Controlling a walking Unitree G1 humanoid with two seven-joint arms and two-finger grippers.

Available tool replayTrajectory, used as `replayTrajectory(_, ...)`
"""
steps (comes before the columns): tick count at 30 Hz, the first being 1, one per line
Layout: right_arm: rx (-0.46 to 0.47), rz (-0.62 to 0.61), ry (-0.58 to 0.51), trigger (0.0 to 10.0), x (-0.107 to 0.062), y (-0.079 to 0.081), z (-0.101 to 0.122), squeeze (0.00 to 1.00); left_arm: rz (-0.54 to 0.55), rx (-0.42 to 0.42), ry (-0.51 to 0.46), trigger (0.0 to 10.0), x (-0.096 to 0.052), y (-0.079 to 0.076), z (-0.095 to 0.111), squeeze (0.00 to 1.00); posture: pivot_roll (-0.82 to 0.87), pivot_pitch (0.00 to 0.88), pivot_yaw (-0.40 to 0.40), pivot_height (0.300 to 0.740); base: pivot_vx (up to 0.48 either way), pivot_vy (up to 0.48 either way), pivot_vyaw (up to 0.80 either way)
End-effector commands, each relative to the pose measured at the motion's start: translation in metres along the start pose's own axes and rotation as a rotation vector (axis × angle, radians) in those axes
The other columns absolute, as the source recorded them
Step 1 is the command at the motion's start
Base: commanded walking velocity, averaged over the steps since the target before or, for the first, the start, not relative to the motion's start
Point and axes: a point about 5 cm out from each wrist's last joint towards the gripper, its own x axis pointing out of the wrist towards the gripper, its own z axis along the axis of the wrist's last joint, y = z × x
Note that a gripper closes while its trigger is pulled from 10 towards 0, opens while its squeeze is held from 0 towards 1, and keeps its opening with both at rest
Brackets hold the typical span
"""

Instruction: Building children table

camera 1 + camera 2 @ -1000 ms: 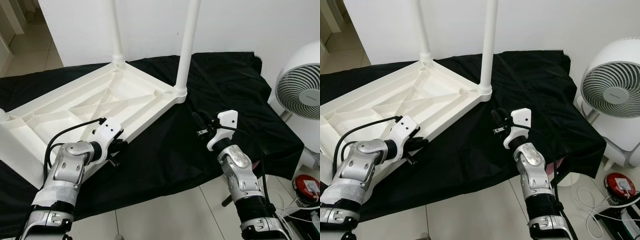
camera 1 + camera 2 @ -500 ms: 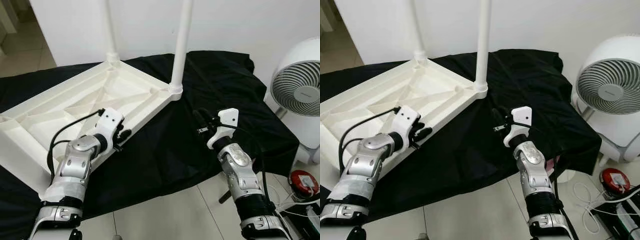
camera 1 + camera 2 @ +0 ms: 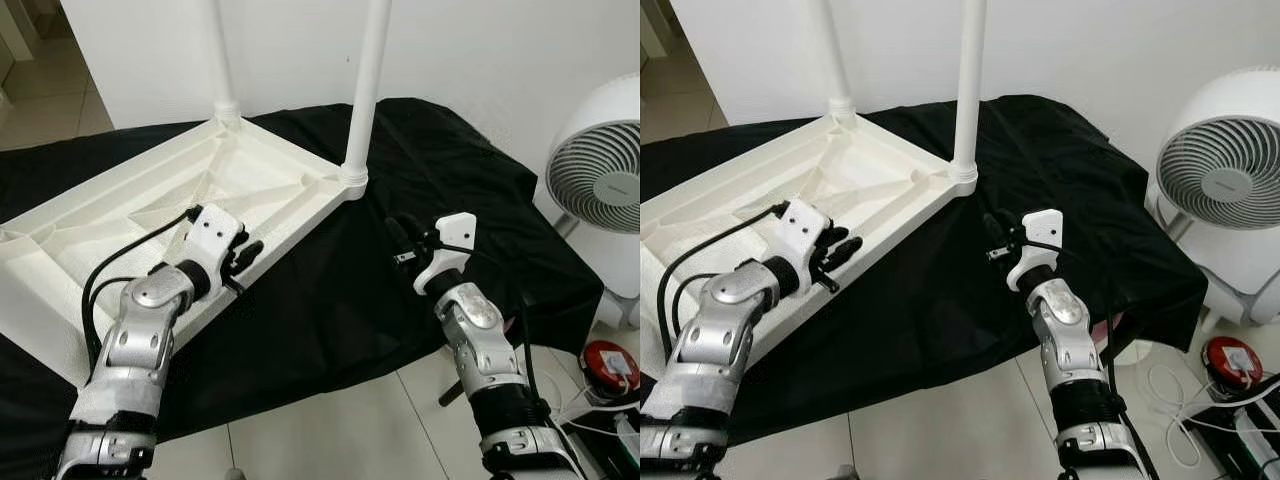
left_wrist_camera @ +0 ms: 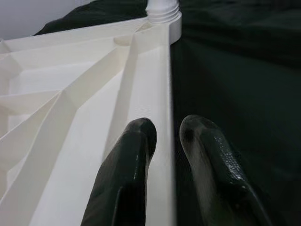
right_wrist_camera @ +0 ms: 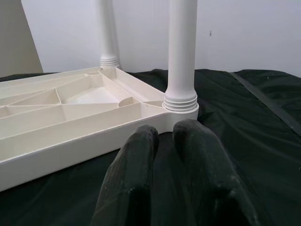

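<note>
Tabletop (image 3: 150,215) of white plastic lies upside down on a black cloth (image 3: 440,190) spread over a work table, ribbed underside up, presumably so the legs can be fitted from above; two white legs (image 3: 366,90) already stand upright in its far corner sockets. Left gripper (image 3: 240,262) reaches forward with its forearm raised to the tabletop's near long rim, its fingers (image 4: 136,141) narrowly parted astride that rim, one inside and one outside, gripping nothing firmly as far as can be judged. Right gripper (image 3: 400,240) hovers empty over the cloth just short of the nearer leg, forearm angled up and forward, its fingers (image 5: 141,141) a narrow gap apart.
</note>
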Motion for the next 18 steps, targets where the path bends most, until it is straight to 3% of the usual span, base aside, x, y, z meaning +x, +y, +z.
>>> replayTrajectory(1,-0.01,0.007,0.014,10.0,-0.002,0.001,-0.004,0.0,-0.019,0.016,-0.028,10.0,-0.003,-0.003,0.004,0.0,-0.03,0.0,-0.013,0.74,0.0,0.0,0.0)
replayTrajectory(6,-0.011,0.009,0.013,10.0,-0.001,0.0,-0.004,0.0,-0.026,-0.002,-0.101,10.0,-0.011,-0.009,0.01,0.0,-0.01,0.0,-0.022,0.74,0.0,0.0,0.0)
replayTrajectory(7,-0.013,0.012,0.01,10.0,0.0,0.0,-0.003,0.0,-0.016,-0.003,-0.179,10.0,-0.022,-0.015,0.015,0.0,0.01,0.0,-0.031,0.74,0.0,0.0,0.0)
replayTrajectory(9,-0.013,0.013,0.009,10.0,0.001,0.0,-0.004,0.0,-0.001,-0.02,-0.207,10.0,-0.028,-0.018,0.015,0.0,0.01,0.0,-0.033,0.74,0.0,0.0,0.0)
replayTrajectory(11,-0.013,0.013,0.009,10.0,0.001,0.0,-0.004,0.0,-0.001,-0.02,-0.207,10.0,-0.028,-0.018,0.015,0.0,0.01,0.0,-0.033,0.74,0.0,0.0,0.0)
replayTrajectory(14,-0.013,0.01,0.018,10.0,0.004,0.001,-0.008,0.0,0.05,-0.059,-0.247,10.0,-0.048,-0.026,0.011,0.0,0.06,0.0,-0.051,0.74,0.0,0.0,0.0)
replayTrajectory(18,-0.012,0.018,0.019,10.0,0.007,0.003,-0.009,0.0,0.096,-0.061,-0.268,10.0,-0.057,-0.026,0.011,0.0,0.07,0.0,-0.057,0.74,0.0,0.0,0.0)
